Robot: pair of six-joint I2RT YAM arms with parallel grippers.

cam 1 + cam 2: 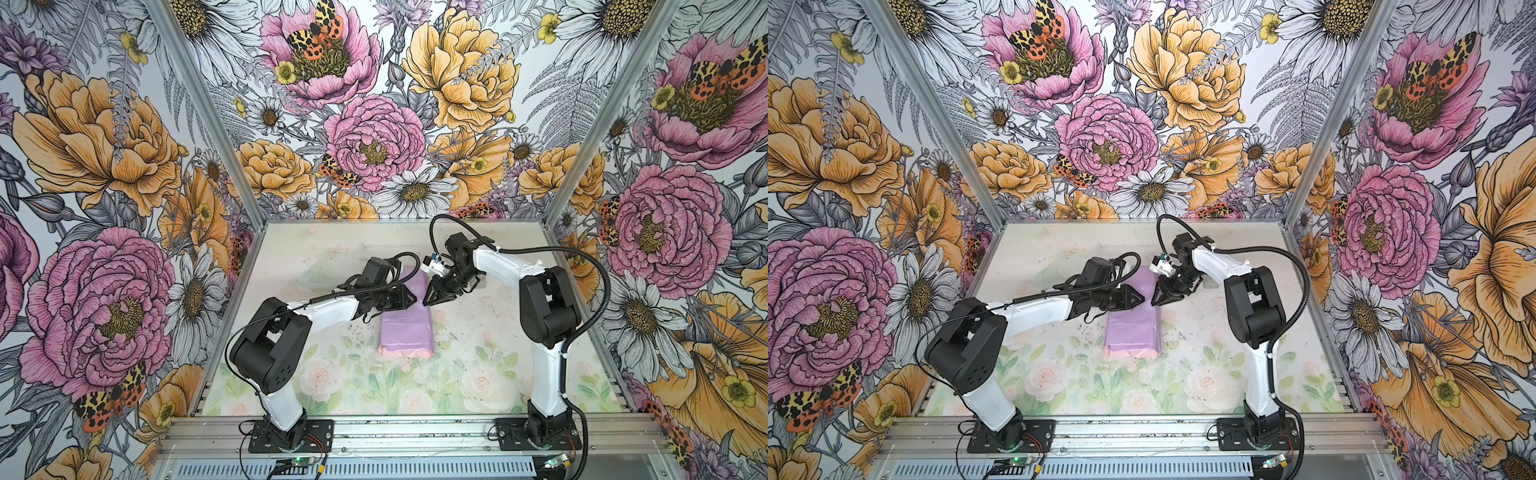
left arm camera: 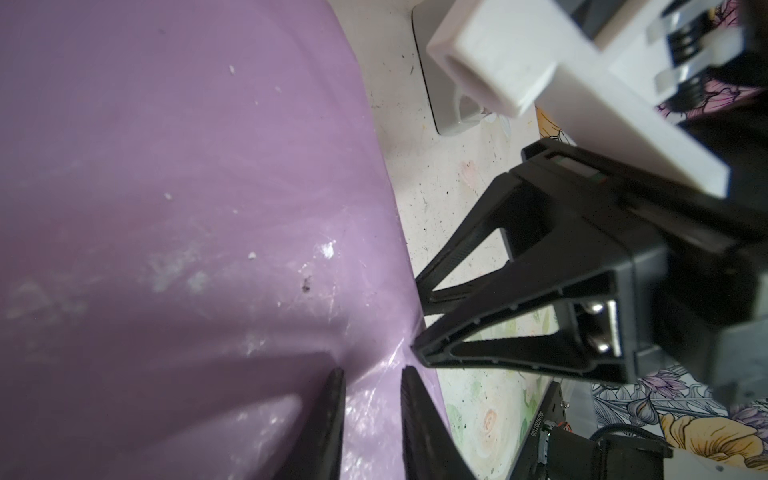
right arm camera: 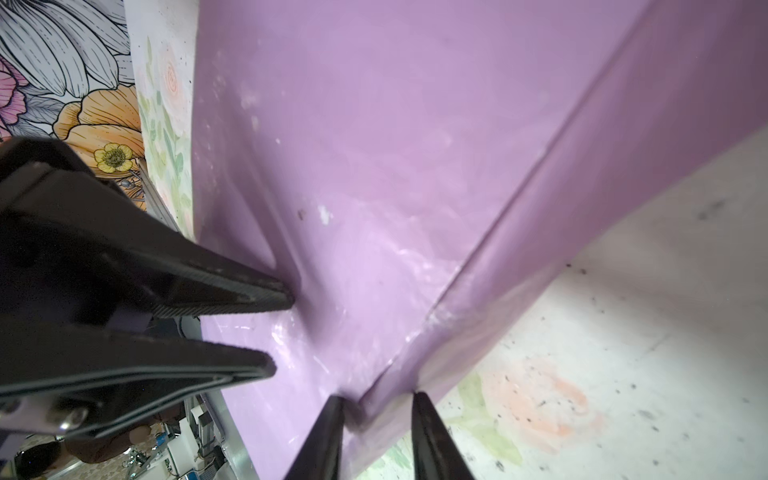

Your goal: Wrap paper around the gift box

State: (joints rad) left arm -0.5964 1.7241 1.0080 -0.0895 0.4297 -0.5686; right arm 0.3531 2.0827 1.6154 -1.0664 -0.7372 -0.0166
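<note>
The paper (image 1: 405,328) lies in the middle of the table as a long lilac bundle in both top views (image 1: 1133,328), with a pale pink end (image 1: 405,352) toward the front. The gift box is wrapped inside and does not show itself. My left gripper (image 1: 412,300) rests its tips on the top of the bundle (image 2: 208,187), jaws a narrow gap apart (image 2: 372,372) over glossy paper. My right gripper (image 1: 427,299) faces it from the right. Its jaws (image 3: 378,397) stand apart, straddling the bundle's folded long edge (image 3: 519,199).
A grey tape dispenser (image 2: 453,104) stands on the table just beyond the bundle, near the right arm. A clear plastic piece (image 1: 316,276) lies at the back left. Floral walls close in the table on three sides.
</note>
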